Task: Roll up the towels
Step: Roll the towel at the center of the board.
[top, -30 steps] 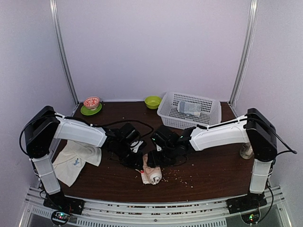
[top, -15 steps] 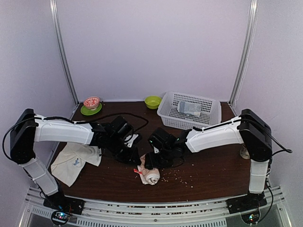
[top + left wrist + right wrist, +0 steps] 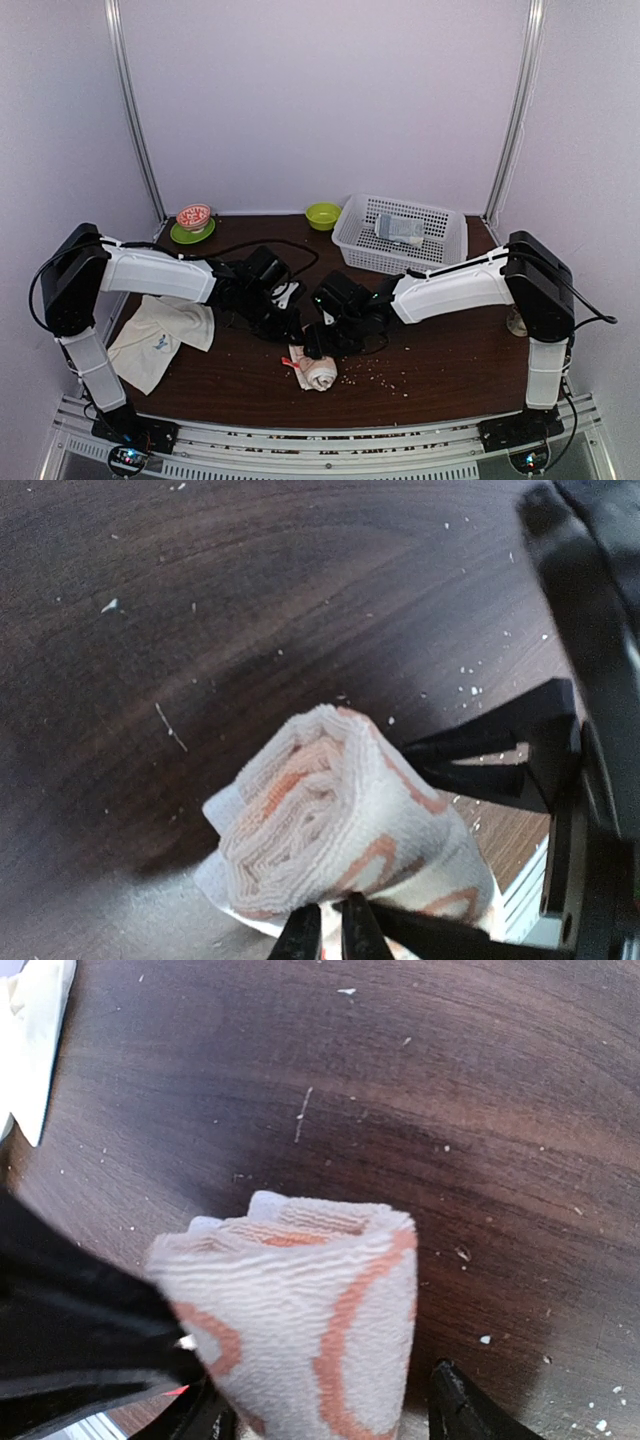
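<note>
Cream terry cloth printed with orange-pink curves, the patterned towel [image 3: 300,1310] lies wound into a short, fat roll on the dark wooden table [image 3: 450,360]. It sits directly under the right gripper [image 3: 332,1402], between its two fingers. Those fingers stand wide apart, one on each side of the roll. A sliver of bare wood shows between the roll and the finger [image 3: 455,1400] on the right of the wrist view, so nothing is clamped.

The left gripper [image 3: 328,932] comes in from the other side. Its two fingertips are drawn almost together and sit at the near, lower edge of the roll, with the spiral end of the cloth facing its camera. Whether a fold of cloth is nipped between the tips cannot be told.

White crumbs [image 3: 385,375] are scattered on the wood just beyond the right gripper's outer side. The plain towel [image 3: 160,340], cream-white with a small blue mark, lies loose and unrolled well out past the left gripper, beside that arm's base. Far beyond the right gripper, a white slatted basket [image 3: 440,250] at the back of the table holds a grey-blue rolled towel [image 3: 400,228], with a green bowl [image 3: 322,214] just beside it.
</note>
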`<action>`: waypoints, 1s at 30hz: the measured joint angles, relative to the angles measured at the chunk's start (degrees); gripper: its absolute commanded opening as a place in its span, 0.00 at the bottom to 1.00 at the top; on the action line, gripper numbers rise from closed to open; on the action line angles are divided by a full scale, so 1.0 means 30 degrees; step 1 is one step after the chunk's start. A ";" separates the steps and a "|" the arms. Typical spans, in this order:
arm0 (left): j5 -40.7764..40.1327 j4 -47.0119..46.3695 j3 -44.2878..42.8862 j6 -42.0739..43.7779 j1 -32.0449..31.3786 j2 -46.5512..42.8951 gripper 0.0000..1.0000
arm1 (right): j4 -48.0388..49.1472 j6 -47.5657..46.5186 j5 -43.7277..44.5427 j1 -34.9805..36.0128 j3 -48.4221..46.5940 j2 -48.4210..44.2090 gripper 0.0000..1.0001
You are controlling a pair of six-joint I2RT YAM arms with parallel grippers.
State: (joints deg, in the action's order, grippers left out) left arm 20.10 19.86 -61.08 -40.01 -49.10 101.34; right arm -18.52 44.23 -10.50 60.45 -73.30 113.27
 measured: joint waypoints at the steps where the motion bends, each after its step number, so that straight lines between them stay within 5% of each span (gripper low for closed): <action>1: 0.0102 -0.0175 0.0000 -0.0058 0.0066 0.0138 0.10 | 0.0029 -0.0029 -0.0007 0.0029 0.0000 0.0000 0.66; 30: 0.1545 -0.3220 0.0656 -0.1494 0.1100 0.1683 0.01 | -0.0423 -0.0976 -0.0852 0.0765 0.2936 -0.3810 0.69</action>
State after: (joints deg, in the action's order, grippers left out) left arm 24.73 10.20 -59.11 -44.49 -45.80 106.39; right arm -19.79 41.30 -13.06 62.74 -64.49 101.84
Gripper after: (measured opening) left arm 0.019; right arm 0.697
